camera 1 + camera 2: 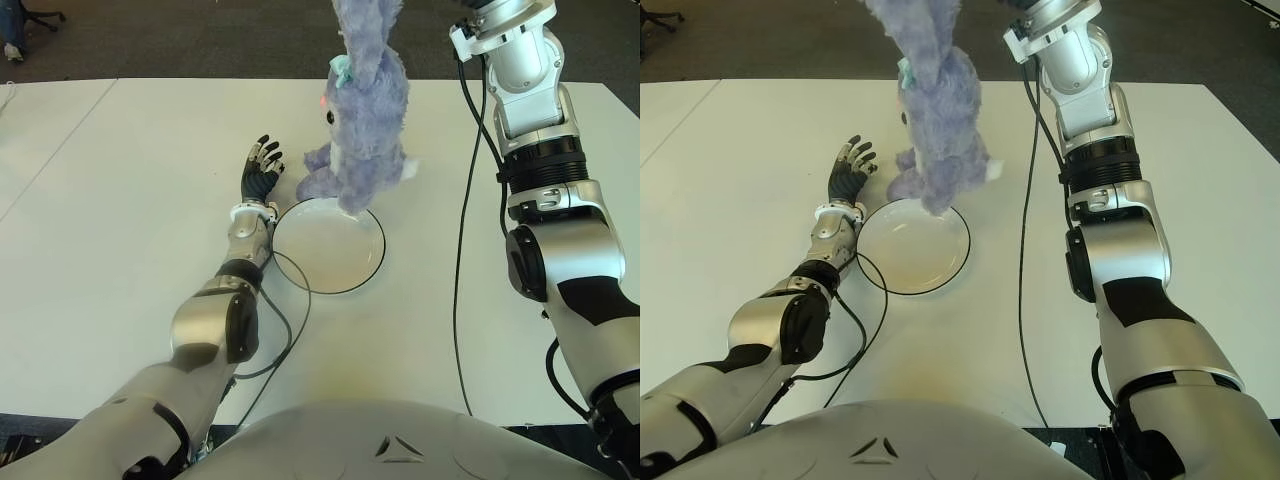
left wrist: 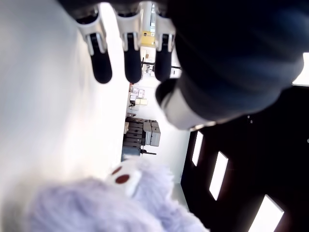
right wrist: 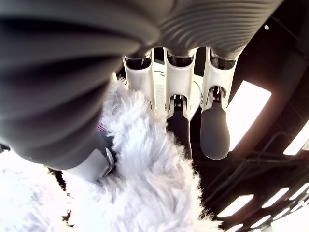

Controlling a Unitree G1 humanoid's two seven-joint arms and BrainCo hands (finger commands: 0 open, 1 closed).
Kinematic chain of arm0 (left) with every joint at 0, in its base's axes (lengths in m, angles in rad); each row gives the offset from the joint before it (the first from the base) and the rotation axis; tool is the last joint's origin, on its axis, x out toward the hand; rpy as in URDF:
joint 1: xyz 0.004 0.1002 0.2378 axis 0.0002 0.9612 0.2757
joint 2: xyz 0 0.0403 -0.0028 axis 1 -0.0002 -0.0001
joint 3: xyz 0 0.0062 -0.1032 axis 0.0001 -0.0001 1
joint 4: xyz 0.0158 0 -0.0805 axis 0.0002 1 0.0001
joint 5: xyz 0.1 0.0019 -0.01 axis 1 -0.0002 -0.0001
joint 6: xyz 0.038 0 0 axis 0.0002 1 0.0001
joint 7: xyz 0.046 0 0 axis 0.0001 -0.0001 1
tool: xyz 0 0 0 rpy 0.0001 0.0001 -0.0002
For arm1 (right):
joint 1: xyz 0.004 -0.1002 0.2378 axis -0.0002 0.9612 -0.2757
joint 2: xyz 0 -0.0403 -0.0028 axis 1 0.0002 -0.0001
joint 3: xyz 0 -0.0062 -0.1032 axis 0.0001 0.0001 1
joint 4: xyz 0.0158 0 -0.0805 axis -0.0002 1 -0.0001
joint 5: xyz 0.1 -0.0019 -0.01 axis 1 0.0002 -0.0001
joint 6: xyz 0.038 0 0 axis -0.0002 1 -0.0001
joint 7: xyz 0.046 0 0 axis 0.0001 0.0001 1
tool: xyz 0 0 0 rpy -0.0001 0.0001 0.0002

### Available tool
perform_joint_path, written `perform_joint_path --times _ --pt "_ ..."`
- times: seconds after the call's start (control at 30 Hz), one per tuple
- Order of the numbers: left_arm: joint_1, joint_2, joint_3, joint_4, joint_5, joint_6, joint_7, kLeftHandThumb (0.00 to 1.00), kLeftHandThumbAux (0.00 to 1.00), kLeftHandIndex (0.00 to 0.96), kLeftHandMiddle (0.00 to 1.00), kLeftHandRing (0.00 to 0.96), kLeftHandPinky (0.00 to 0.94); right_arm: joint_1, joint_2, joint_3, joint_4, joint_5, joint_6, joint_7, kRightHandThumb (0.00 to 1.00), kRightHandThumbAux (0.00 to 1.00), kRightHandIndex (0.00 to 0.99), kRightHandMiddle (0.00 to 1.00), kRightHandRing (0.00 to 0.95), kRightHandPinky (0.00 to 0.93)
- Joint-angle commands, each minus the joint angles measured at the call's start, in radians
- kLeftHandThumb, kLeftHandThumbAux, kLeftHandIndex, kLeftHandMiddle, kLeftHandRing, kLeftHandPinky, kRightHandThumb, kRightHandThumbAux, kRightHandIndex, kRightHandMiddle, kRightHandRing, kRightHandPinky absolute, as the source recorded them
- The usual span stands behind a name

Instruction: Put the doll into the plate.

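While the right hand [image 3: 159,130] grips one doll [image 1: 365,120], one plate [image 1: 300,262] sits below.

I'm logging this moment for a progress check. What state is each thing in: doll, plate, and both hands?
Doll: lifted by its ears, hanging upright, feet at the plate's far rim.
Plate: flat on the table, nothing lying in it yet.
Right hand: raised, shut on the doll's fur.
Left hand: open, holding nothing, left of the doll.
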Motion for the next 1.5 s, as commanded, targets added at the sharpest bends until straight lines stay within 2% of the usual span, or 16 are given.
perform_joint_path --times 0.03,0.23,0.33,0.53,0.57,0.73,0.97,1.07,1.23,1.37,1.5 --pt "0.116 -0.019 -0.005 0.096 0.006 0.117 0.013 0.545 0.897 0.116 0.171 0.163 0.203 -0.027 0.008 -0.012 -0.010 0.034 0.019 0.020 0.718 0.712 0.438 0.840 0.852 0.858" --pt "0.118 -0.018 -0.007 0.096 0.008 0.115 0.011 0.510 0.900 0.114 0.172 0.161 0.201 -0.035 0.012 -0.011 -0.040 0.018 0.086 0.020 0.714 0.712 0.438 0.802 0.836 0.833" --pt "0.119 -0.019 -0.007 0.095 0.007 0.112 0.009 0.579 0.906 0.107 0.177 0.161 0.208 -0.041 0.013 -0.010 -0.052 0.001 0.118 0.008 0.709 0.712 0.438 0.800 0.837 0.829" --pt "0.119 -0.018 -0.005 0.096 0.004 0.116 0.008 0.612 0.903 0.104 0.181 0.164 0.205 -0.071 -0.011 0.014 -0.025 -0.082 0.104 -0.035 0.696 0.714 0.438 0.798 0.823 0.809" --pt "0.118 -0.019 -0.004 0.096 0.003 0.116 0.006 0.647 0.902 0.104 0.183 0.165 0.205 -0.074 -0.016 0.020 -0.022 -0.096 0.099 -0.038 0.692 0.716 0.437 0.796 0.821 0.808" --pt "0.118 -0.020 -0.001 0.096 -0.001 0.116 0.004 0.670 0.895 0.108 0.184 0.169 0.208 -0.082 -0.027 0.037 -0.014 -0.111 0.102 -0.021 0.686 0.718 0.437 0.792 0.818 0.804" --pt "0.117 -0.020 0.000 0.096 -0.002 0.117 0.003 0.586 0.890 0.117 0.179 0.170 0.209 -0.088 -0.025 0.034 -0.028 -0.051 0.163 0.074 0.683 0.719 0.437 0.783 0.813 0.800" --pt "0.117 -0.020 0.001 0.096 -0.002 0.117 0.003 0.584 0.893 0.118 0.180 0.170 0.207 -0.088 -0.025 0.031 -0.037 -0.040 0.178 0.097 0.683 0.719 0.437 0.780 0.810 0.799" --pt "0.117 -0.021 0.003 0.096 -0.004 0.116 0.003 0.616 0.896 0.120 0.186 0.169 0.208 -0.092 -0.044 0.043 -0.048 -0.081 0.186 0.096 0.682 0.720 0.437 0.784 0.811 0.805" --pt "0.117 -0.021 0.001 0.096 -0.001 0.114 0.002 0.568 0.878 0.139 0.181 0.177 0.225 -0.098 -0.031 0.028 -0.056 0.011 0.256 0.202 0.682 0.720 0.437 0.780 0.806 0.794" --pt "0.117 -0.021 0.001 0.096 -0.001 0.114 0.002 0.559 0.872 0.143 0.180 0.180 0.229 -0.098 -0.024 0.018 -0.067 0.049 0.295 0.238 0.682 0.720 0.437 0.778 0.803 0.788"
